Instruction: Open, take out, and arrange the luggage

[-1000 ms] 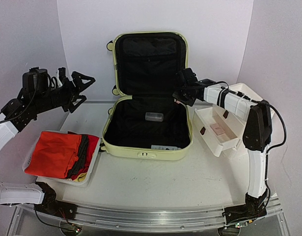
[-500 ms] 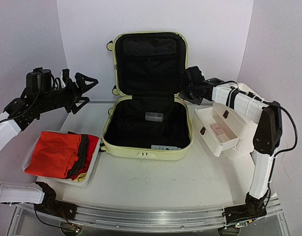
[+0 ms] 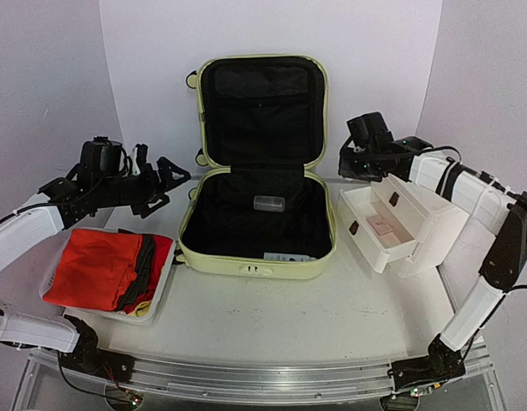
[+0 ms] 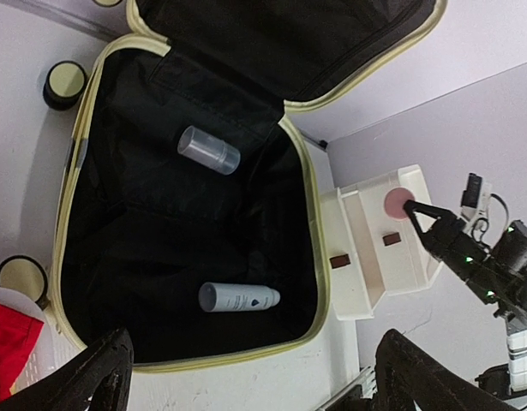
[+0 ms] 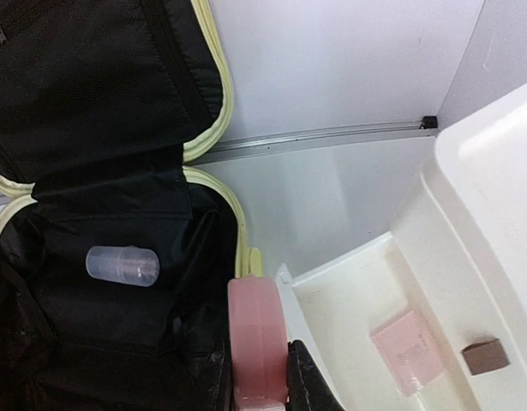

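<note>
The pale yellow-green luggage (image 3: 256,261) lies open at the table's middle, its lid upright. On its black lining lie a clear bottle (image 3: 269,204) and a white bottle (image 3: 289,256). Both also show in the left wrist view, the clear bottle (image 4: 209,150) above the white bottle (image 4: 239,297). My right gripper (image 3: 349,167) is shut on a pink round case (image 5: 257,347), held between the luggage's right rim and the white drawer box (image 3: 400,218). My left gripper (image 3: 169,184) is open and empty, in the air left of the luggage.
A white basket (image 3: 164,278) with red and dark clothes stands at the front left. The drawer box's open drawer (image 5: 357,300) holds a pink card (image 5: 406,348). Walls stand close behind and on both sides.
My right gripper has moved right, from the luggage's rim toward the drawer box, with the pink case in it. My left gripper has moved right and down toward the luggage.
</note>
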